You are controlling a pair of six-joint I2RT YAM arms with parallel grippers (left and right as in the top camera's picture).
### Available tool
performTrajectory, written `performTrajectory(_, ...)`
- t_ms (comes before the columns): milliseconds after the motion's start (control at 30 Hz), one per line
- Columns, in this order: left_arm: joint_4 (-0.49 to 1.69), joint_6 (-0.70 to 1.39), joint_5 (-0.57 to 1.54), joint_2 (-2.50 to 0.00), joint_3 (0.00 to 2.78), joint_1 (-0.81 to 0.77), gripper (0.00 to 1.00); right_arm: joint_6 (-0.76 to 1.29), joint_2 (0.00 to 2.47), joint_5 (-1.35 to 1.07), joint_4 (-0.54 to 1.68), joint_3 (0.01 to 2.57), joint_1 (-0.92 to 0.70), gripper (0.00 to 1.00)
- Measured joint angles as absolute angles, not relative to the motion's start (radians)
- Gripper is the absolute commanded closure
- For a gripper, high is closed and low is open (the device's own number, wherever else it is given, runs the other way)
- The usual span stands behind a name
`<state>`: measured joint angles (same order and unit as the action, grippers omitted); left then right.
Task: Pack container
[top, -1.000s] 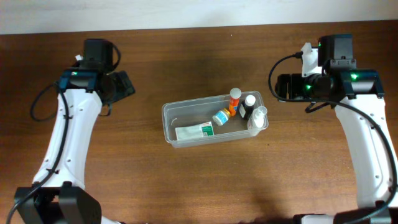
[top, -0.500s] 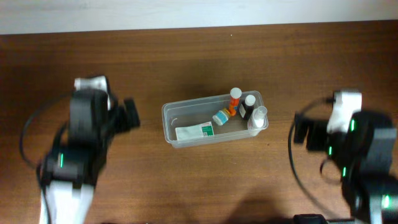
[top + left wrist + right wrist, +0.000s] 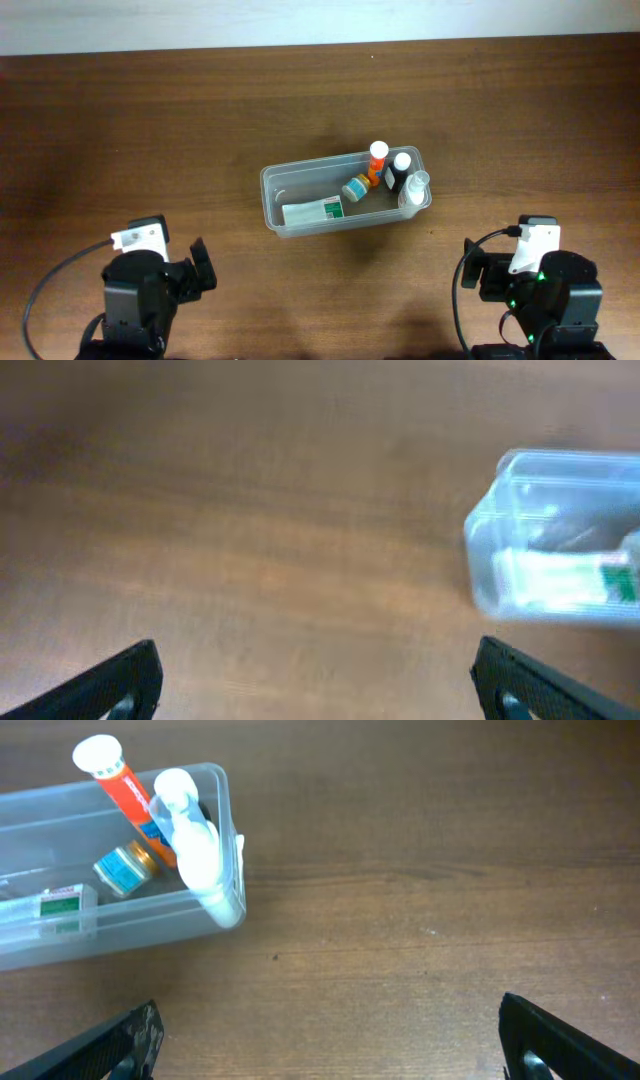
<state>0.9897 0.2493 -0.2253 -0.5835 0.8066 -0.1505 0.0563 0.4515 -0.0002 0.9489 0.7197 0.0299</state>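
Note:
The clear plastic container (image 3: 272, 196) sits mid-table. It holds a white and green box (image 3: 312, 211), a small teal-labelled bottle (image 3: 355, 187), an orange bottle with a white cap (image 3: 376, 160), a dark bottle with a white cap (image 3: 398, 170) and a clear white bottle (image 3: 414, 189). It also shows in the left wrist view (image 3: 490, 550) and the right wrist view (image 3: 225, 810). My left gripper (image 3: 315, 685) is open and empty, over bare table near the front left. My right gripper (image 3: 335, 1040) is open and empty, near the front right.
The brown wooden table (image 3: 320, 100) spreads all round the container. A pale wall strip runs along the far edge (image 3: 320, 20). Both arm bases stand at the front corners (image 3: 140, 290) (image 3: 545, 290).
Both arms have pulled back from beside the container toward the table's front edge. The container and its contents have not moved.

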Motion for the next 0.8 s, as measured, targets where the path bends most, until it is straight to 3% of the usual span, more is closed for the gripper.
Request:
performTrajectory(500,1.037,0.249,-0.226,-0.583,0.804,-0.15,0.01,0.055,0.39,-0.001,0.926,0.696,0.03,0.02)
performTrajectory(800,1.037,0.249,-0.227,-0.583,0.802,-0.15,0.01,0.055,0.09,-0.008,0.55,0.36,0.03,0.02)
